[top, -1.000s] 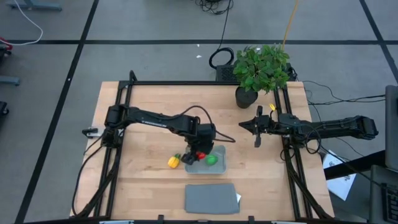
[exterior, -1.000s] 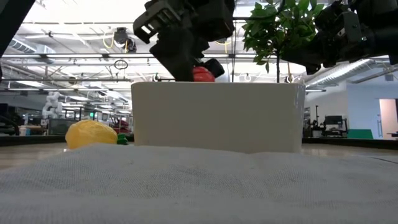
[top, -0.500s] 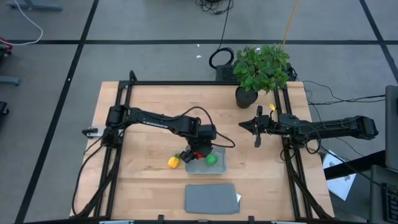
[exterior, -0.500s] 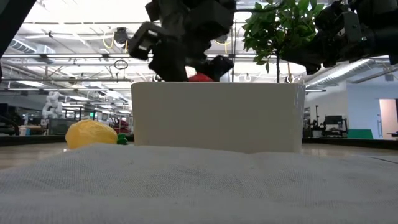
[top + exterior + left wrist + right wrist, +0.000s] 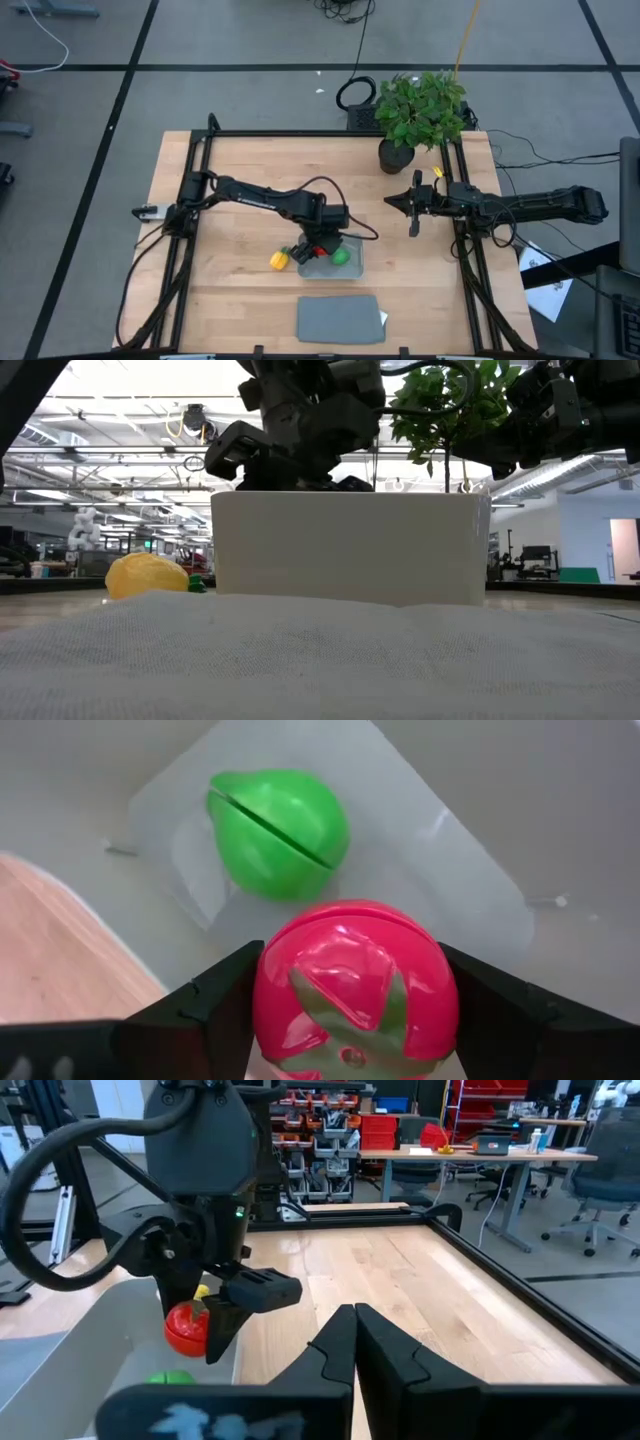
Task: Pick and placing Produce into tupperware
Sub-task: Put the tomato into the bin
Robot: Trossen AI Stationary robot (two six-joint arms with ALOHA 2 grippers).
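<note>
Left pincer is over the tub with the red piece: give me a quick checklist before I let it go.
1. Left pincer shut on the red piece: ok.
2. Red piece inside the tupperware rim, seen from above: ok.
3. Green piece already in the tub, beside the drop spot and not under it: ok.
4. Red piece touching the tub floor: cannot tell.
5. Right pincer shut, parked away near the potted plant: ok.
6. Yellow piece in the tub: not ok, it lies outside on the table.

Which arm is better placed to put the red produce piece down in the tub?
Left. The left gripper already holds the red tomato piece over the tupperware, beside the green piece. The right gripper waits shut, away from the tub.
</note>
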